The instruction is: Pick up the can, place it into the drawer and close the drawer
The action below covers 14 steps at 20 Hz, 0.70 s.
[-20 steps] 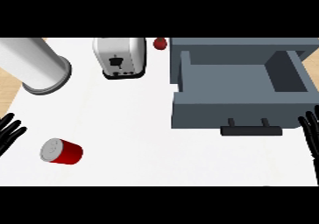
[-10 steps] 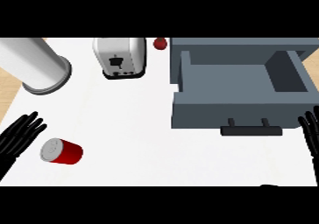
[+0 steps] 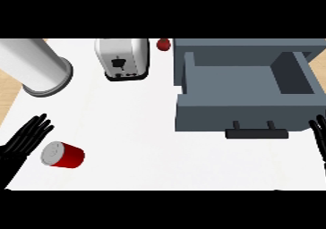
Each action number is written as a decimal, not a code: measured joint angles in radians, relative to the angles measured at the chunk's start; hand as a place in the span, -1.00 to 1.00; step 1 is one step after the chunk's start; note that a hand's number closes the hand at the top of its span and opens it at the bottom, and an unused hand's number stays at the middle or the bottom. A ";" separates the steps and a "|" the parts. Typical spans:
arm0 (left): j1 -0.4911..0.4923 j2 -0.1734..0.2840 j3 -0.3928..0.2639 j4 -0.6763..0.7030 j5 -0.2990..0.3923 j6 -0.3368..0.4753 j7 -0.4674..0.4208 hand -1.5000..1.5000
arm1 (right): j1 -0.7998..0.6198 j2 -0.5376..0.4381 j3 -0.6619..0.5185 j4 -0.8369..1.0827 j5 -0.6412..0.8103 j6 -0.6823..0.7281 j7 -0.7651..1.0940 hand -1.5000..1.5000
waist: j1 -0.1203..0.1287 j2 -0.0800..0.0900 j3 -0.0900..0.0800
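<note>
Right hand [image 3: 322, 139] cut by the view's right edge, only fingers, part of the hand's back and the wrist showing; left hand [image 3: 21, 144] runs off the left edge at the wrist, forearm barely seen; large white cylinder [image 3: 30, 67] cropped at the top and left, its upper end not visible; small red object [image 3: 164, 44] to the right of the toaster [image 3: 123, 58] too small to identify; drawer [image 3: 248, 89] cabinet cut at the top right, back corner unseen; can [image 3: 62, 155] label unreadable.
</note>
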 measured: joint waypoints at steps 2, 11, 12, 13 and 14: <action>0.009 0.008 0.012 0.041 -0.036 -0.010 -0.061 -1.00 | 0.011 0.000 -0.009 0.008 -0.004 0.012 -0.014 -1.00 | 0.000 0.000 0.000; -0.052 0.068 0.037 0.266 -0.153 0.002 -0.230 -1.00 | -0.026 0.025 0.008 0.004 0.024 -0.003 0.017 -1.00 | 0.000 0.000 0.000; -0.067 0.076 0.034 0.295 -0.167 0.010 -0.246 -1.00 | -0.031 0.027 0.009 0.019 0.031 -0.002 0.003 -1.00 | 0.000 0.000 0.000; -0.071 0.080 0.029 0.321 -0.185 0.021 -0.272 -1.00 | -0.017 0.024 -0.001 0.014 0.022 0.007 -0.003 -1.00 | -0.001 0.000 0.000; -0.075 0.088 0.029 0.346 -0.194 0.027 -0.290 -1.00 | -0.015 0.024 -0.002 0.013 0.022 0.010 -0.001 -1.00 | -0.001 0.000 0.000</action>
